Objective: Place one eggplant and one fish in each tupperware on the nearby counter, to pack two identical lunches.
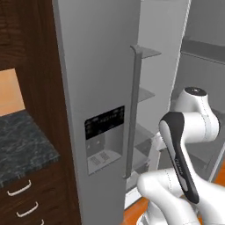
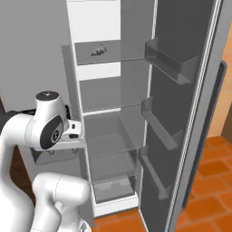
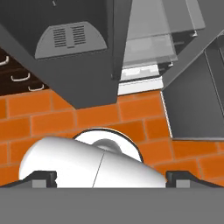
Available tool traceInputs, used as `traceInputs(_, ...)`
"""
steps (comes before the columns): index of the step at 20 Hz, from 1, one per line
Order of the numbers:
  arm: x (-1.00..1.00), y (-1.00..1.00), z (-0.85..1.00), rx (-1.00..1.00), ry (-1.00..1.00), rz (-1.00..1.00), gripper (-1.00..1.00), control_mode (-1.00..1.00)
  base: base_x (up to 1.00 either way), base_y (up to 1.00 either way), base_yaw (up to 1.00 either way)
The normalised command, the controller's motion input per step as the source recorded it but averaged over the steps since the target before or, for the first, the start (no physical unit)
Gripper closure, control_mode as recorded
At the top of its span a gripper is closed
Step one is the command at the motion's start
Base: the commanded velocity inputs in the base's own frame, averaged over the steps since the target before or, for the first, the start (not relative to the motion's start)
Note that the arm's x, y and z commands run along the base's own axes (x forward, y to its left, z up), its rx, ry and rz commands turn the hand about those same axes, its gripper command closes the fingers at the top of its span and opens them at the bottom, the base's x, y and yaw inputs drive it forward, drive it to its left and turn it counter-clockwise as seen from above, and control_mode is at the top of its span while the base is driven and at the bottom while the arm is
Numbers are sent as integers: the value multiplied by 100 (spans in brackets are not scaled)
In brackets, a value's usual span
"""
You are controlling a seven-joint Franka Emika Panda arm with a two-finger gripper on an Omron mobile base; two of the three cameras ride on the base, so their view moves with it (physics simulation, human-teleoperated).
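A tall grey refrigerator (image 2: 113, 113) is seen with its right door (image 2: 181, 113) swung open, grey bins lining the door's inner side. A small silvery-grey fish (image 2: 98, 50) is laid on the top translucent shelf (image 2: 113, 59). The white arm (image 2: 45, 131) is raised at the lower left, above an orange brick-tiled floor (image 2: 208, 181).

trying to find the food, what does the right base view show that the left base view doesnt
The right base view looks into the open fridge: a small grey fish lies on the top shelf, and the swung-open door carries bare bins.

The left base view has the closed fridge door with its dispenser panel and long handle, plus the dark marbled counter over brown drawers.

Both share the white arm and the fridge's glass shelves.
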Motion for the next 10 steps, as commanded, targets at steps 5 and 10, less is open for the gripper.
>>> traceInputs(5,0,0,0,0,0,0,-100,100,48,-38,21)
traceInputs(10,0,0,0,0,0,0,-100,100,41,-12,39)
